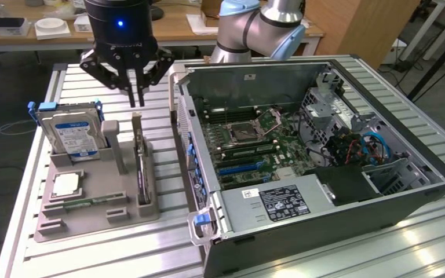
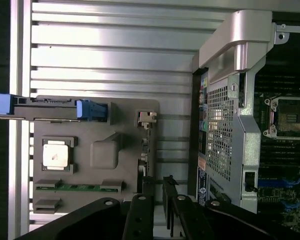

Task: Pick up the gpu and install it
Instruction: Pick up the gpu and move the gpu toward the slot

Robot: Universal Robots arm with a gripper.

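Observation:
The gpu is a thin dark card standing on its edge in a slot of the grey holder tray. Its silver bracket end points toward the back of the table. In the wrist view the gpu is seen edge-on, with its bracket at the far end. My gripper hangs above the card's middle without touching it. Its two fingers stand a narrow gap apart and hold nothing. My gripper sits roughly in line with the card's edge.
The tray also holds an upright silver hard drive, a CPU and a green memory stick. The open computer case lies to the exterior view's right, its motherboard exposed. A slatted metal table carries everything.

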